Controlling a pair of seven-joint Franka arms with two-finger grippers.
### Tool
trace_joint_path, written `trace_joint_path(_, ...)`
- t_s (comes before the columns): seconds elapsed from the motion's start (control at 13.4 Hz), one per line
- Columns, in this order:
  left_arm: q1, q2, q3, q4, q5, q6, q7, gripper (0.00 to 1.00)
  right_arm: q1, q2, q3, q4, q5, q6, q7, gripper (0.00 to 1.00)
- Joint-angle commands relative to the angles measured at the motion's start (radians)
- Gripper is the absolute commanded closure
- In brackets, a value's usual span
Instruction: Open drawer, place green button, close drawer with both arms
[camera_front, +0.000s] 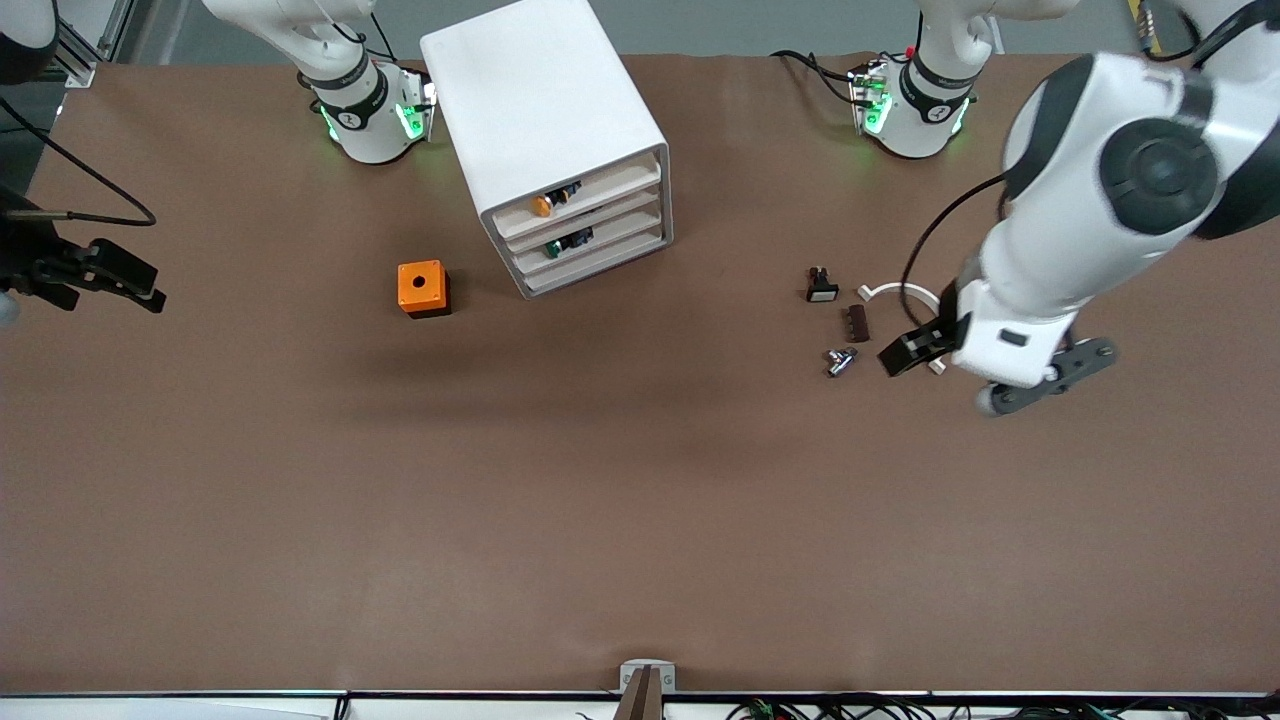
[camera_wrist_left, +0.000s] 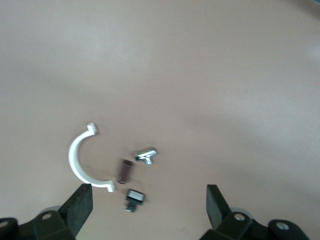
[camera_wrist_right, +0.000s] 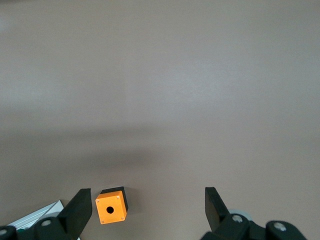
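- Left claw (camera_front: 915, 352): released, over the worktop (camera_front: 640, 520) toward the left arm's edge.
- Right claw (camera_front: 120, 275): released, at the right arm's edge.
- Button (camera_front: 553, 250): inside the drawer (camera_front: 590, 240), drawer closed.

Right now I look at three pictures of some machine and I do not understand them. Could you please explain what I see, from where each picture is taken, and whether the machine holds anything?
These are two white robot arms at a brown table. The big picture looks down from a high camera facing them. The two small pictures come from cameras on the arms' wrists.

The left gripper hangs open over small parts: a white curved clip, a dark brown cylinder, a silver piece and a black button with a white face. The right gripper, at the right arm's end of the table, is open too. Neither holds anything.

A white cabinet has three drawers. An orange-capped button sits in the highest; the green button lies in the drawer beneath it. An orange box stands beside the cabinet.
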Motion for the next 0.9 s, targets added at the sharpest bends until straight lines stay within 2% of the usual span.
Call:
trace_joint_path(0.0,0.071,-0.063,-0.007,-0.034,0.015,-0.05,0.178,0.0,-0.042,-0.021,0.027,-0.017,-0.017,0.006,-0.026,0.0)
trace_joint_path(0.22,0.148,-0.106,-0.008,-0.033,0.015,-0.08,0.327,0.0,-0.08,-0.021,0.07,-0.017,-0.017,0.005,-0.026,0.0)
trace_joint_path(0.37,0.195,-0.131,-0.01,-0.033,0.014,-0.117,0.403,0.0,-0.071,-0.021,0.068,-0.017,-0.017,0.003,-0.026,0.0)
trace_joint_path(0.82,0.209,-0.175,-0.007,-0.035,0.015,-0.172,0.447,0.0,-0.063,-0.022,0.067,-0.017,-0.019,0.002,-0.024,0.0)
